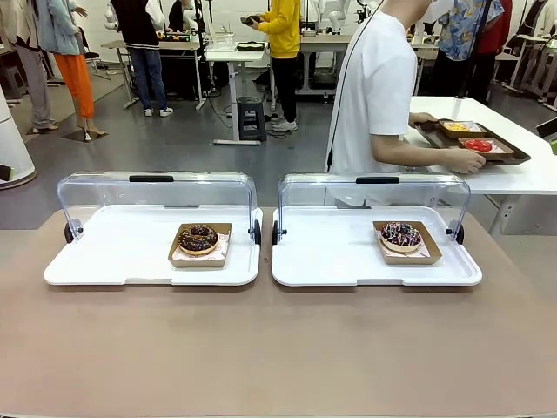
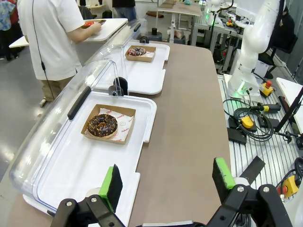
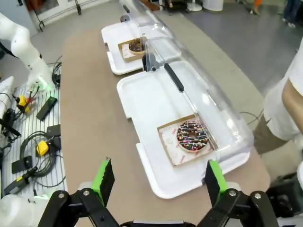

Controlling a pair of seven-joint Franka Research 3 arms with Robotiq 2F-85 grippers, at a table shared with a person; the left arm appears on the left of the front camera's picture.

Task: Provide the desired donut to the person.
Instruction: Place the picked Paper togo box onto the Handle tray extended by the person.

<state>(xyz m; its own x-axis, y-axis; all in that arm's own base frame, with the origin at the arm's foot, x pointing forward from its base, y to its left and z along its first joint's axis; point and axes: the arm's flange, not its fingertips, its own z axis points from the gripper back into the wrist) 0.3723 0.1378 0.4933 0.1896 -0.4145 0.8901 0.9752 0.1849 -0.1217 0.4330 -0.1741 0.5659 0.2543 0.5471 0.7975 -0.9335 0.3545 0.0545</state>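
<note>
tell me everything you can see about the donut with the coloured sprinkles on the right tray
The sprinkle donut is a ring with dark chocolate-looking icing dotted with pink, white and other coloured sprinkles over a paler base. It lies flat in a shallow brown cardboard tray lined with printed paper. That sits toward the far right of the white serving tray, just in front of the clear lid, which is swung open behind it. Nothing else touches the donut; in the right wrist view it lies ahead of the open right hand.
</note>
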